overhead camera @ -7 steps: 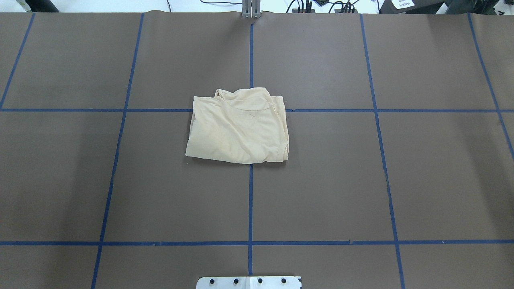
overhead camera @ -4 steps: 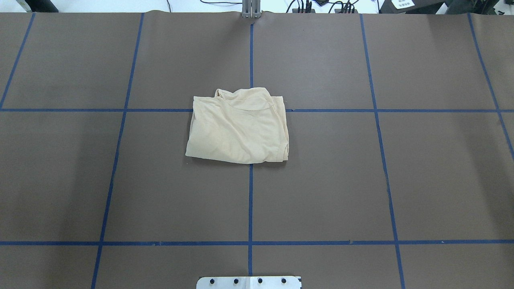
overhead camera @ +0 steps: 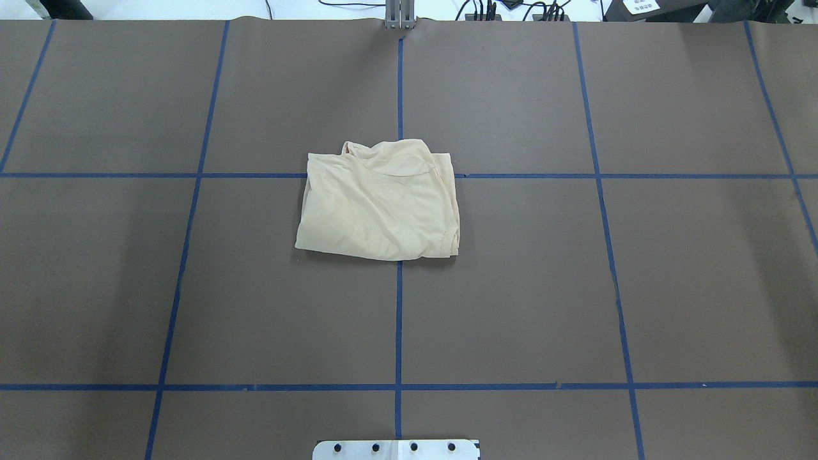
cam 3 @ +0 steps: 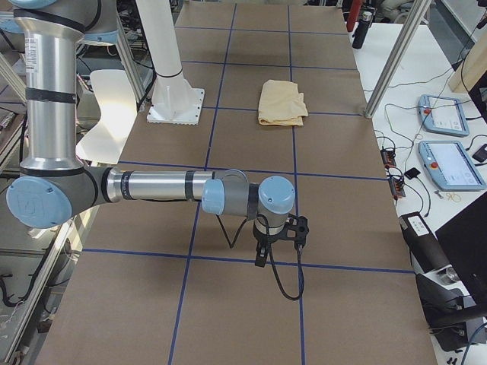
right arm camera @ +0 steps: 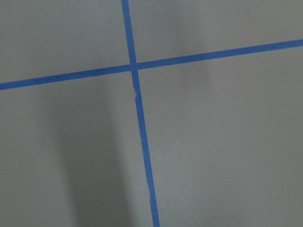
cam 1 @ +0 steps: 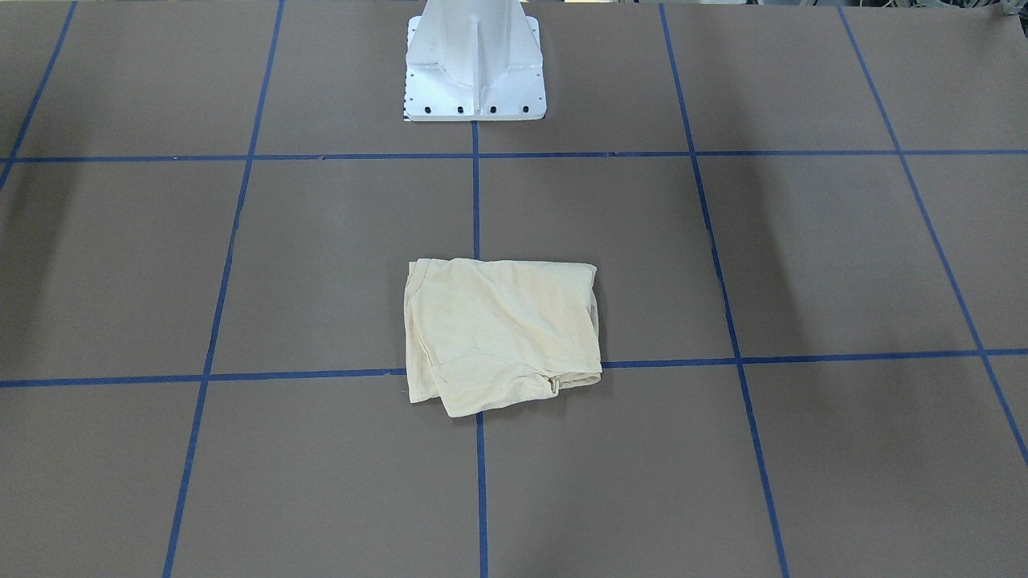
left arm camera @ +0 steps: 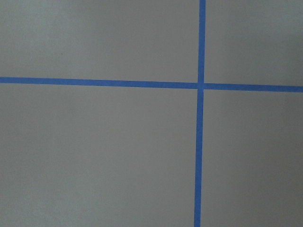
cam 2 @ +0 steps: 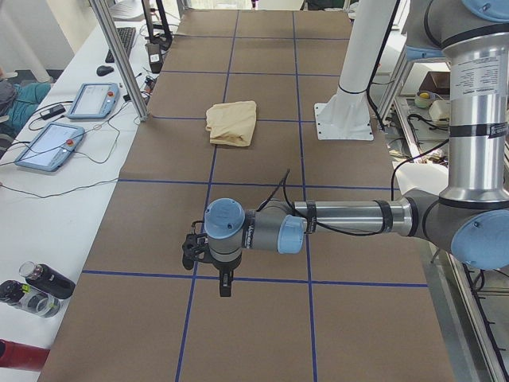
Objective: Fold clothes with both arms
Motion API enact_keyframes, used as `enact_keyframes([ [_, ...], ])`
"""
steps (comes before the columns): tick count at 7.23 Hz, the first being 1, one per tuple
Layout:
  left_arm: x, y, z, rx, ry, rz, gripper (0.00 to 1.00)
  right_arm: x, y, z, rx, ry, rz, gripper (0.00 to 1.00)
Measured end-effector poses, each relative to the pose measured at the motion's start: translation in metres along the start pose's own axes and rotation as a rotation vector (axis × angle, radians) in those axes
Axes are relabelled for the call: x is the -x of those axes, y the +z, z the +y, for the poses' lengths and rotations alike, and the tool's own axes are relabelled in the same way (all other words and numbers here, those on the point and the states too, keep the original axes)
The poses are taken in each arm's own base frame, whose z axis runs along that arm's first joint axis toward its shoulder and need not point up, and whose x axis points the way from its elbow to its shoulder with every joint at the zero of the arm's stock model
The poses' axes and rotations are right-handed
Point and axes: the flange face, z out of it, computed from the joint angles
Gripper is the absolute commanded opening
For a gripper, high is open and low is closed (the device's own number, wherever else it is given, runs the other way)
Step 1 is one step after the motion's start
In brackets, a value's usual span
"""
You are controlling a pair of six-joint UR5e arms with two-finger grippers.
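The clothes (overhead camera: 380, 204) lie folded into a compact cream-yellow bundle at the middle of the brown mat, also seen in the front-facing view (cam 1: 502, 329) and small in both side views (cam 2: 232, 123) (cam 3: 281, 103). Neither arm touches them. My left gripper (cam 2: 225, 282) hangs over the mat far from the bundle, at the robot's left end; I cannot tell whether it is open or shut. My right gripper (cam 3: 262, 255) hangs likewise at the opposite end, its state also unclear. Both wrist views show only mat and blue tape lines.
The white pedestal base (cam 1: 475, 96) stands at the robot's edge of the mat. Blue tape (overhead camera: 399, 319) divides the mat into squares. A side table holds teach pendants (cam 2: 52, 147) and bottles (cam 2: 36, 286); an aluminium post (cam 2: 119, 56) rises beside it.
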Motion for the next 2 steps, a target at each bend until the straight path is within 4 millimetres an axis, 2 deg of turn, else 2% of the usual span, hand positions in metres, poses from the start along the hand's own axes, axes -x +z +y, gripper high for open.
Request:
enact_keyframes([
  [2,-0.0009,-0.0006,-0.0004,0.001,-0.001,0.000,1.00,0.0000,0.0000,0.0000,0.000,-0.001,0.000,1.00],
])
